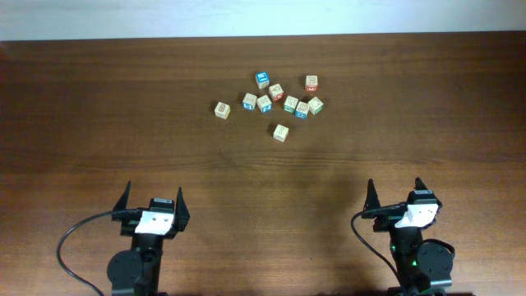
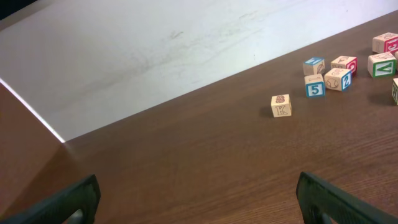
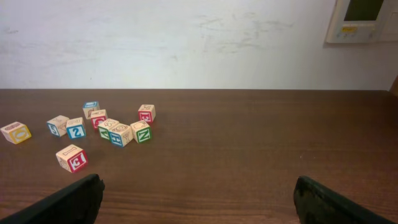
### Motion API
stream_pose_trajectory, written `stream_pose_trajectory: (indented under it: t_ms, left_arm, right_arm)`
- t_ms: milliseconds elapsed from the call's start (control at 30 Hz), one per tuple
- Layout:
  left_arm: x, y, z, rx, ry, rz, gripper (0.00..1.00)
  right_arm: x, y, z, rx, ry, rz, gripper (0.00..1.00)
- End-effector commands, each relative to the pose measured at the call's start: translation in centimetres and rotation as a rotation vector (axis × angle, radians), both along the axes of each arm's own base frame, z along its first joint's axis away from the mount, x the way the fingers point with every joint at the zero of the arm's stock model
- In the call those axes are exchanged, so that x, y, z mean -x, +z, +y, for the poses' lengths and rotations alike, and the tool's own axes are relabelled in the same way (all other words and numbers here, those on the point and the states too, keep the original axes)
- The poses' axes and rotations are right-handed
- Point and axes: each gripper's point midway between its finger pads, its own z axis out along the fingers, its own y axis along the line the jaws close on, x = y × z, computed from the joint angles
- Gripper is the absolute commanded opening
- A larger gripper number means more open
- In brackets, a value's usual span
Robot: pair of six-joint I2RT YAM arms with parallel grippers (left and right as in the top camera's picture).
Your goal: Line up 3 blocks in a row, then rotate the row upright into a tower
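Green-printed among blue and red cubes (image 1: 262, 79), finds the blocks (image 1: 316, 105) bunched at upper centre, well apart from left gripper (image 1: 154, 189) and right gripper (image 1: 394, 184), both low in frame, spread wide, empty, likely poised for a first reach.

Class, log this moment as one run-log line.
stage: nothing grasped | left jaws: open, empty | right jaws: open, empty | blocks: clustered far side of table, untouched

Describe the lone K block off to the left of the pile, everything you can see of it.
The K block is a small pale wooden cube with a tan K on one side and a brownish picture on top. It sits flat on the dark wooden table, alone, left of the other blocks and touching none of them.
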Motion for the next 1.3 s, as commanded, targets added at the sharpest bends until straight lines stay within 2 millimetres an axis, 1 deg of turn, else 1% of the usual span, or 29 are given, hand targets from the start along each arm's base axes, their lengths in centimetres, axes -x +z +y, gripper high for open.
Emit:
stream_pose_trajectory:
  t_ms: [0, 633, 667, 700, 733, 767, 833, 900, 933, 967, 1033, 1133, 1200, 1267]
  left_arm:
    - [0.0, -0.1, 0.3, -0.016, 0.013, -0.001, 0.99]
    - [0.0, -0.1, 0.2, -0.015, 0.008, -0.002, 0.99]
    - [0.0, 0.0, -0.4, -0.012, -0.027, -0.004, 0.99]
    - [0.1, 0.2, -1.6, -0.007, -0.098, -0.013, 0.99]
    - [0.2, 0.4, -2.7, 0.004, -0.163, -0.020, 0.99]
    - [0.3, 0.5, -3.4, 0.006, -0.204, -0.024, 0.99]
    - [0.4, 0.5, -3.5, 0.006, -0.207, -0.025, 0.99]
    - [0.5, 1.2, -4.3, 0.066, -0.253, -0.045, 0.99]
    - [0.5, 1.3, -4.3, 0.072, -0.256, -0.049, 0.99]
    - [0.5, 1.3, -4.3, 0.072, -0.255, -0.048, 0.99]
    - [0.5, 1.0, -4.2, 0.170, -0.242, -0.026, 0.99]
    - [0.4, 0.9, -4.2, 0.229, -0.237, -0.005, 0.99]
    - [0.4, 1.5, -4.2, 0.254, -0.236, -0.003, 0.99]
    - [0.3, 2.7, -4.2, 0.254, -0.235, -0.002, 0.99]
  right_arm:
    - [0.0, -0.4, -0.1, 0.004, -0.005, 0.006, 0.98]
    - [0.0, -0.3, -0.1, 0.003, -0.005, 0.003, 0.98]
    - [0.0, -0.4, -0.1, 0.003, 0.000, 0.006, 0.98]
    - [0.0, -0.4, 0.0, 0.003, 0.003, 0.006, 0.98]
    - [0.0, -0.4, 0.4, 0.001, 0.026, 0.006, 0.98]
    - [0.0, -0.3, 1.0, -0.001, 0.059, 0.004, 0.98]
    - [0.0, -0.2, 1.2, -0.002, 0.070, 0.000, 0.98]
    - [0.1, -0.2, 1.5, -0.004, 0.092, -0.001, 0.98]
    - [0.1, -0.2, 1.7, -0.004, 0.100, -0.001, 0.98]
    - [0.1, -0.2, 1.7, -0.004, 0.100, -0.001, 0.98]
    - [0.1, -0.1, 1.9, -0.005, 0.112, -0.005, 0.98]
    - [0.2, 0.0, 2.4, -0.007, 0.145, -0.010, 0.98]
    - [0.3, 0.4, 2.6, -0.008, 0.156, -0.017, 0.98]
    - [0.4, 1.5, 2.8, -0.007, 0.165, -0.038, 0.98]
